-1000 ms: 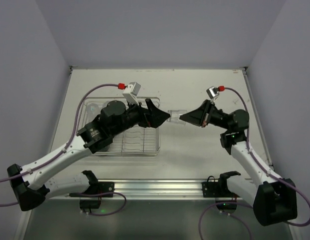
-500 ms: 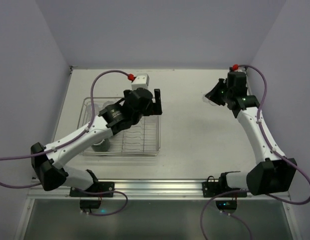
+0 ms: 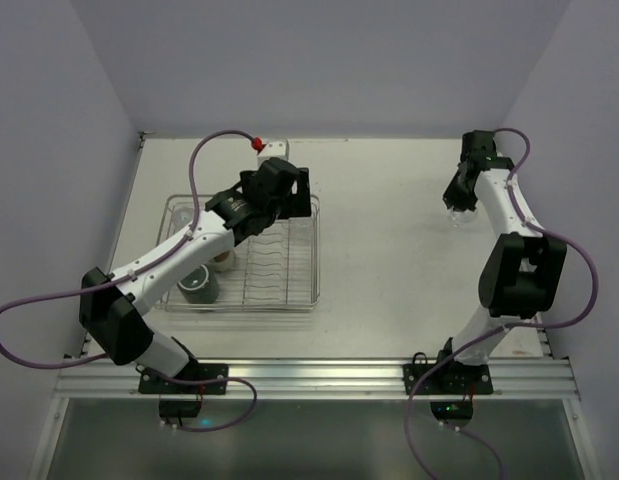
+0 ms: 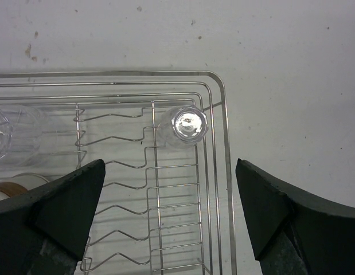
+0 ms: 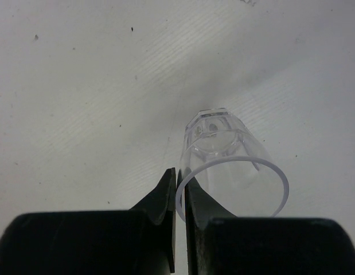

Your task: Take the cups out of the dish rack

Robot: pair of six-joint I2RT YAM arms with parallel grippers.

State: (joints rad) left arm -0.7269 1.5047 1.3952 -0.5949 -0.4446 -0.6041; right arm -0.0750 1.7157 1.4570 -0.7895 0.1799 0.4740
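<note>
My right pincer (image 5: pixel 178 177) is pressed together on the rim of a clear tumbler (image 5: pixel 223 154), with one finger inside the wall and one outside. I hold it far out over the right side of the table (image 3: pixel 389 250), well apart from the dish rack (image 3: pixel 315 262). The tumbler's mouth faces my wrist and its faceted base points away toward the tabletop. I cannot tell whether the base touches the surface. From above, the glass shows only as a faint shape just below my fingers.

My left pincer (image 4: pixel 170 172) is spread wide and holds nothing. It hangs over the far right part of the rack, one finger on each side of the row of plate-slot wires. Just beyond my fingertips a small glass (image 4: pixel 186 125) stands in the rack's far right corner, close against the side wires and apart from both fingers. At the left edge of my wrist view a ribbed tumbler (image 4: pixel 8 134) is partly cut off. Nearer to me, the cream cup (image 4: pixel 10 187) shows its brownish band and some of its cream parts beside my left finger. In the overhead view the dark mug (image 3: pixel 199 285) sits in the rack's near left part, beside the cream cup
</note>
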